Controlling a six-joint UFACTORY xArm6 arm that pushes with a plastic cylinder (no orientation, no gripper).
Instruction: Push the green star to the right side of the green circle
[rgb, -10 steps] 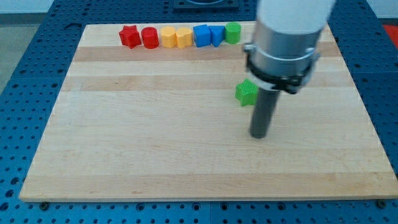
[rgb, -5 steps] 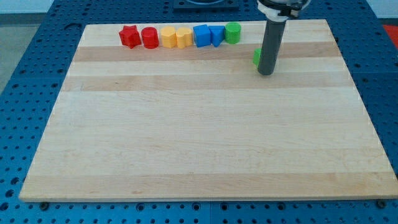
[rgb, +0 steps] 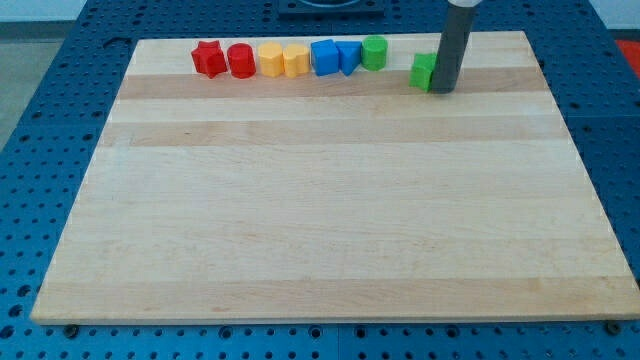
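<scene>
The green star (rgb: 422, 72) lies near the view's top, right of the green circle (rgb: 374, 52) with a gap between them, and slightly lower. My tip (rgb: 444, 89) stands right against the star's right side, and the rod hides the star's right edge. The green circle sits at the right end of a row of blocks along the board's top edge.
The row along the top holds, from the view's left, a red star (rgb: 208, 58), a red cylinder (rgb: 241, 61), two yellow blocks (rgb: 282, 61), a blue block (rgb: 324, 57) and a blue triangle (rgb: 348, 57). The wooden board (rgb: 320, 220) lies on a blue pegboard.
The rod has moved up and right across the board, and the green star has gone from the board's middle right up to near the top row, right of the green circle.
</scene>
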